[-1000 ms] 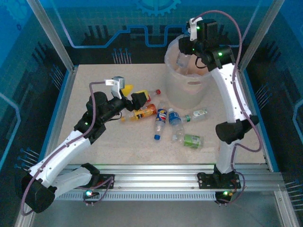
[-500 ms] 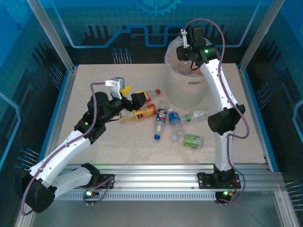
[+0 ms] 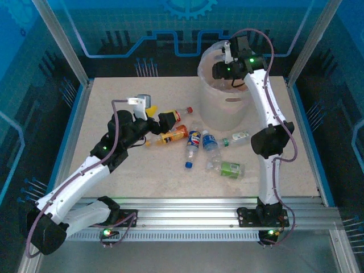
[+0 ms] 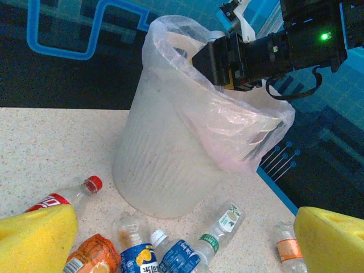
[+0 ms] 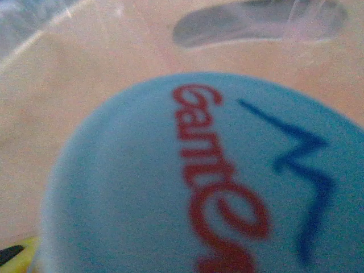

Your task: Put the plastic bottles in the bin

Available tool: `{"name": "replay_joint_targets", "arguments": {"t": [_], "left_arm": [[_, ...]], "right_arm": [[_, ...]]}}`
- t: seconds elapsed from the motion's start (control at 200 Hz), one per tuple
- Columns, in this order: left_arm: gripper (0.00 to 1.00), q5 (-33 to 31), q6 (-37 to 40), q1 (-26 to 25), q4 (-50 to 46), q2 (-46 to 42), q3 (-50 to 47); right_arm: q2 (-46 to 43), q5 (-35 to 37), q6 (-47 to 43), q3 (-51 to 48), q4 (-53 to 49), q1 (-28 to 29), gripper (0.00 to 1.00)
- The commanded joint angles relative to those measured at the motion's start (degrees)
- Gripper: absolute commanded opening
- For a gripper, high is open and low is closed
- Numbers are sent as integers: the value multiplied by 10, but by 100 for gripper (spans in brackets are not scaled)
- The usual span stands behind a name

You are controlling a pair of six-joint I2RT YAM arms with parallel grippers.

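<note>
Off-white round plastic bin (image 4: 165, 170) on speckled beige desk (image 3: 142, 182); inside it, a bottle (image 5: 170, 187) with red lettering on its pale blue cap.

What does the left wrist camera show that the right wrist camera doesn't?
Left wrist camera: the bin from outside with its bag liner, loose bottles on the table at its foot, the right arm over the rim, and this arm's own yellow fingertips spread wide. Right wrist camera: a bottle's pale blue cap with red lettering, close against the lens, and a handle slot seen from inside. Shared: the bin, outside in one, inside wall in the other.
</note>
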Motion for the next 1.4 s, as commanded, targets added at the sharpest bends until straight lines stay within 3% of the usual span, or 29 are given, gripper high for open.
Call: {"name": "replay_joint_targets", "arguments": {"t": [0.0,0.19,0.495,0.595,0.775,1.096,1.396], "left_arm": [[99,-14,14,-4,-25,6,16],[99,-20,11,-4,-38,10,19],[99,-38,13,-4,-61,11,23],[99,-43,16,-4,-79,16,29],[99,-51,25,-4,-114,29,42],[99,-67,45,-3,-192,61,65],[99,-97,127,28,-312,154,139]], "right_arm": [[8,-44,23,7,-20,-14,67],[0,-58,27,13,-17,-21,83],[-47,-62,23,19,-17,-23,91],[-71,-61,23,16,-20,-22,100],[-126,-54,24,-15,-18,-15,100],[-300,8,27,-235,48,30,100],[-482,75,71,-483,116,54,100]]}}
